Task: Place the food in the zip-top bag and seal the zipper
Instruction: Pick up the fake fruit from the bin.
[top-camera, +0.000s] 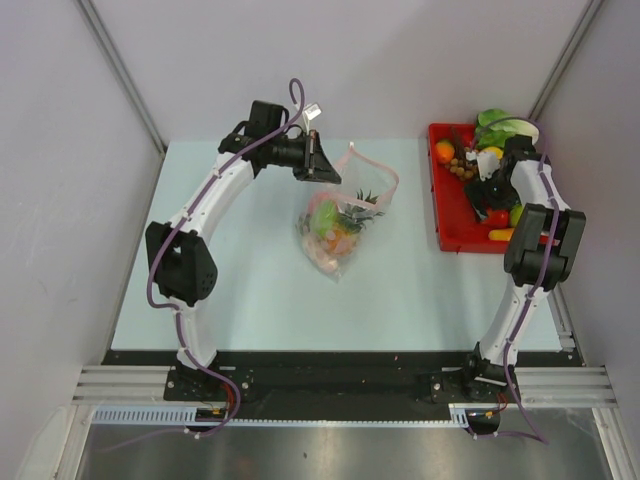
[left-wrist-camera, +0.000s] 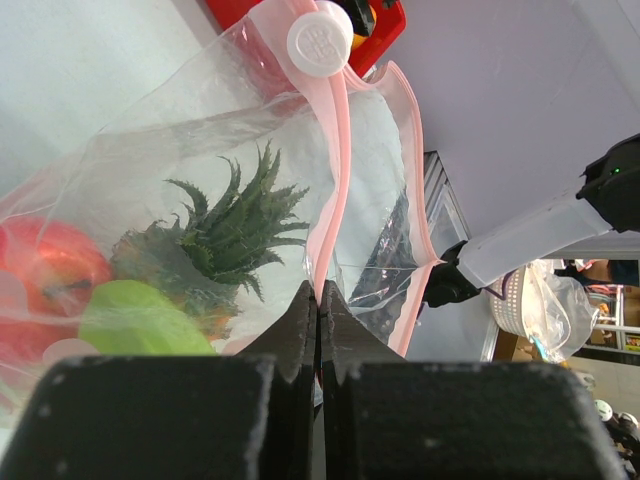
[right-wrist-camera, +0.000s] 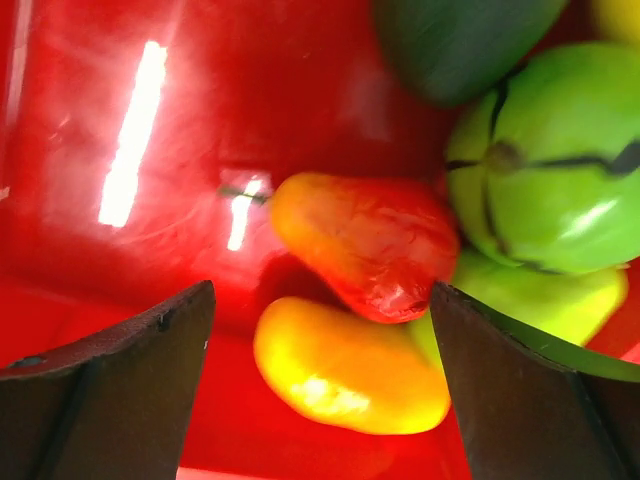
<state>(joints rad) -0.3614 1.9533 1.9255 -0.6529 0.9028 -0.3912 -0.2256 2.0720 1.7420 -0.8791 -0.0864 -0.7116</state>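
The zip-top bag (top-camera: 338, 228) lies mid-table with several food pieces inside. In the left wrist view they show as a spiky-leaved pineapple (left-wrist-camera: 225, 235), a red fruit (left-wrist-camera: 50, 270) and a green piece (left-wrist-camera: 140, 318). My left gripper (left-wrist-camera: 318, 296) is shut on the bag's pink zipper (left-wrist-camera: 336, 170) below its white slider (left-wrist-camera: 320, 40), holding the mouth up. My right gripper (right-wrist-camera: 322, 300) is open, low in the red tray (right-wrist-camera: 120, 150). Its fingers straddle a yellow piece (right-wrist-camera: 350, 372) and a red-orange piece (right-wrist-camera: 375, 245), next to a green one (right-wrist-camera: 545, 180).
The red tray (top-camera: 452, 215) stands at the right rear of the table with more food in it, among it an orange piece (top-camera: 444, 151) and green leafy pieces (top-camera: 495, 125). The right arm (top-camera: 540, 235) reaches over the tray. Walls close in the table on three sides.
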